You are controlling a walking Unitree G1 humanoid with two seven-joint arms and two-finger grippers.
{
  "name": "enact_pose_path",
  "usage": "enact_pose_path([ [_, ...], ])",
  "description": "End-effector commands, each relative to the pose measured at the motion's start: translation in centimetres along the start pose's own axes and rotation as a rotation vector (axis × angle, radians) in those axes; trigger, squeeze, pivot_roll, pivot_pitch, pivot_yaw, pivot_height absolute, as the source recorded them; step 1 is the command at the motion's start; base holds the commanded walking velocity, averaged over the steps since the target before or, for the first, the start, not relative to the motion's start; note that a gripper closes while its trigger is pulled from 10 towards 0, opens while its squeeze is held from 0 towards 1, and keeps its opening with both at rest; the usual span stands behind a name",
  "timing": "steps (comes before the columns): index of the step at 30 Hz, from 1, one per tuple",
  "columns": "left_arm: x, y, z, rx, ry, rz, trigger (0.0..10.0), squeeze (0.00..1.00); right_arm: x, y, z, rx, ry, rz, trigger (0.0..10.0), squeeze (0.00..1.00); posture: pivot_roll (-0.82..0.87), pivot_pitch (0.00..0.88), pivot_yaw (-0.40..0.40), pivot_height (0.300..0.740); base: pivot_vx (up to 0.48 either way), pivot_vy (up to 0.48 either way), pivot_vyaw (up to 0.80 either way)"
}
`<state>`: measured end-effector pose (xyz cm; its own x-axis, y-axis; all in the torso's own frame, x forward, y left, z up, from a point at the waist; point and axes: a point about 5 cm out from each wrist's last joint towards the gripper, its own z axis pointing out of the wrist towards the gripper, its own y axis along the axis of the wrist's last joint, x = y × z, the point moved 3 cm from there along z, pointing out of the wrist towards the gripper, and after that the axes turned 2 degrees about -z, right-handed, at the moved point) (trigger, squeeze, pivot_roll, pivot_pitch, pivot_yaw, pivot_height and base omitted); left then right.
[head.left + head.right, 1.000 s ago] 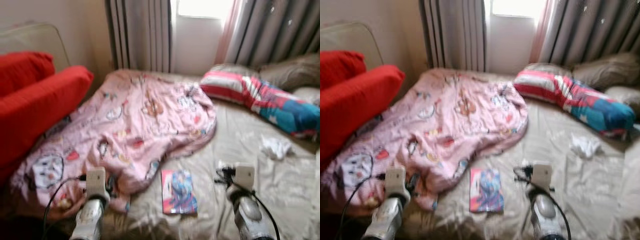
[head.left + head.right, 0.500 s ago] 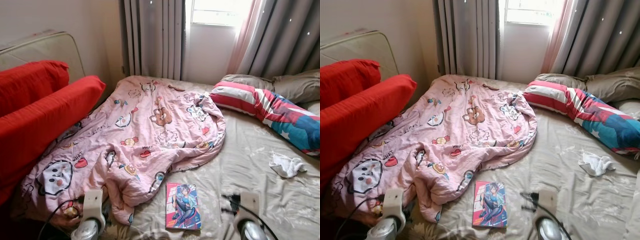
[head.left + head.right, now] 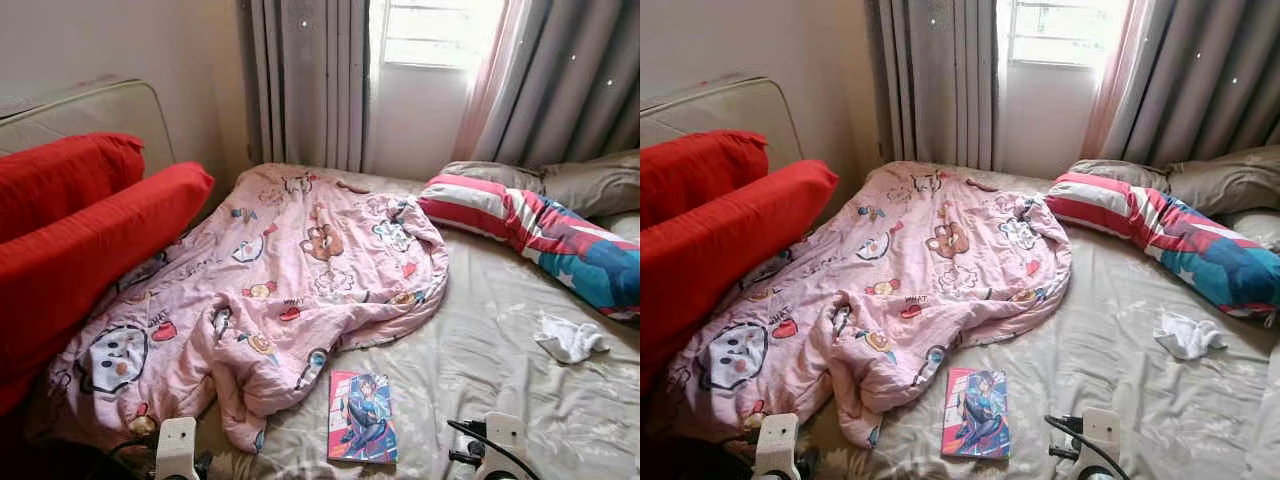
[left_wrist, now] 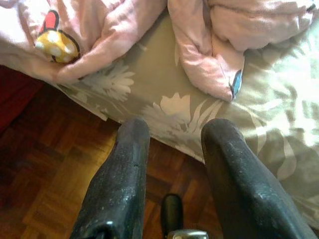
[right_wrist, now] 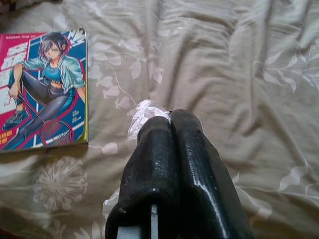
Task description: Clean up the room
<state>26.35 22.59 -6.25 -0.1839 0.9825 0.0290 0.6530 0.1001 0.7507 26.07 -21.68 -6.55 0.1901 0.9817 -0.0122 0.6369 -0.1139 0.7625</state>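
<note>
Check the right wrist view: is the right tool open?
No. The right tool's two black fingers are pressed together, with a scrap of clear plastic wrapper caught at their tips above the bedsheet.

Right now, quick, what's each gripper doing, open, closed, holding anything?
Left gripper: open, empty, at the bed's edge.
Right gripper: shut on a scrap of clear plastic wrapper.

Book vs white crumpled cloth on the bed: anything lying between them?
Nothing: bare floral sheet between the book and the white cloth, per the left eye view.

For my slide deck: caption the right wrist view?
Shut right tool pinching white scrap over bedsheet, beside manga book.
</note>
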Motion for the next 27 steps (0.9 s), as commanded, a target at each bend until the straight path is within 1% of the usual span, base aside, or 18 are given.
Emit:
enact_pose_path([
  [1,0.2,-1.2,-0.2,0.045,0.013,0.02,10.0,0.0,-0.2,-0.6,-0.1,0.027,-0.011,0.006,10.0,0.0,-0.01,0.0,-0.042,0.74,0.0,0.0,0.0],
  [3,0.2,-2.1,-0.4,0.072,0.011,0.037,10.0,0.0,0.0,-1.1,-0.2,0.046,-0.008,0.007,10.0,0.0,-0.01,0.0,-0.04,0.74,0.0,0.0,0.0],
  [7,0.3,-2.6,-0.5,0.082,0.009,0.045,10.0,0.0,0.2,-1.6,-0.3,0.06,-0.001,0.004,10.0,0.0,-0.01,0.0,-0.039,0.74,0.0,0.0,0.0],
  [11,0.8,-3.4,-0.8,0.103,0.02,0.046,10.0,0.0,-0.2,-2.6,-0.5,0.094,-0.009,-0.002,10.0,0.0,-0.01,0.0,-0.039,0.74,0.0,0.0,0.0],
  [18,1.6,-3.9,-1.0,0.118,0.037,0.046,10.0,0.0,-0.1,-3.2,-0.7,0.126,0.005,-0.008,10.0,0.0,-0.01,0.0,-0.037,0.74,0.0,0.0,0.0],
  [27,1.7,-4.7,-1.2,0.144,0.028,0.064,10.0,0.0,0.0,-3.6,-0.8,0.139,0.032,-0.016,10.0,0.0,-0.01,0.0,-0.03,0.74,0.0,0.0,0.0],
])
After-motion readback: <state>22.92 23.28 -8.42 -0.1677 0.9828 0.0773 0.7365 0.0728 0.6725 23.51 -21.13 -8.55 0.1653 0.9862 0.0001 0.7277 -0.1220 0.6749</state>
